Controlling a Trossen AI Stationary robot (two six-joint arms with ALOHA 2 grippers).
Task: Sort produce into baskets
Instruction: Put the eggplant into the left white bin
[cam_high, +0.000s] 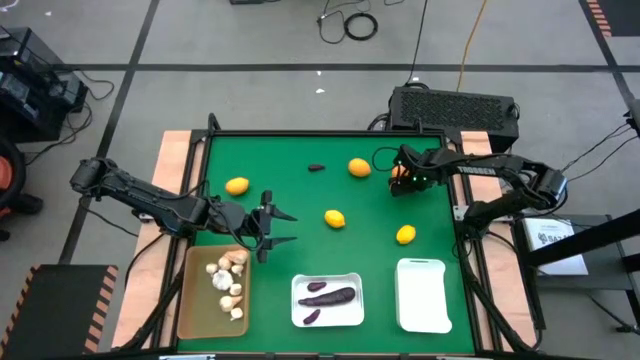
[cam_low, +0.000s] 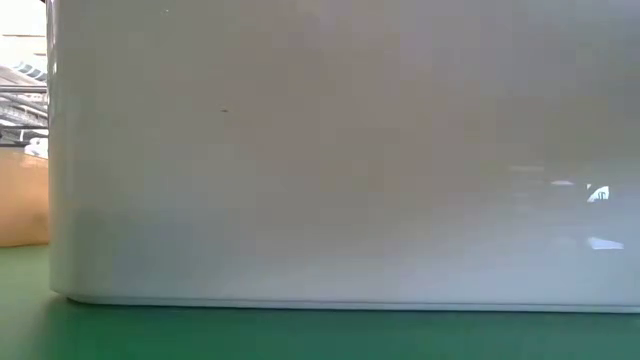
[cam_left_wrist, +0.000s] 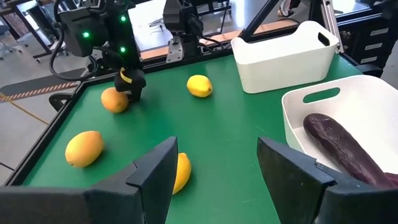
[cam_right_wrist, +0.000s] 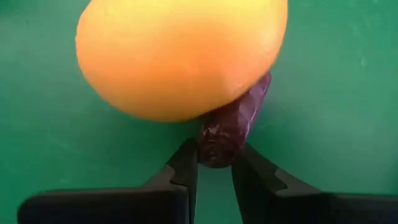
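Note:
My right gripper (cam_high: 397, 178) is at the table's far right and is shut on a dark purple piece (cam_right_wrist: 227, 127) that lies against an orange fruit (cam_right_wrist: 180, 56). That fruit also shows in the left wrist view (cam_left_wrist: 115, 99). My left gripper (cam_high: 278, 227) is open and empty over the table, just past the tan basket's (cam_high: 200, 310) far right corner. The tan basket holds several whitish bulbs (cam_high: 228, 280). The middle white basket (cam_high: 300, 282) holds purple pieces (cam_high: 330, 295). Another purple piece (cam_high: 316, 167) and several citrus fruits (cam_high: 335, 218) lie loose on the green table. My right gripper pinches the purple piece's near end (cam_right_wrist: 217, 152) between its two fingertips (cam_right_wrist: 189, 158). The fingers point steeply down and lie along the piece. The piece's far end (cam_right_wrist: 262, 84) runs in behind the orange fruit. Whether it is lifted, I cannot tell.
A second white basket (cam_high: 422, 300) stands at the near right. Loose fruits lie at the far left (cam_high: 237, 185), far middle (cam_high: 359, 167) and right (cam_high: 405, 234). A white basket's wall (cam_low: 340, 160) fills the low view.

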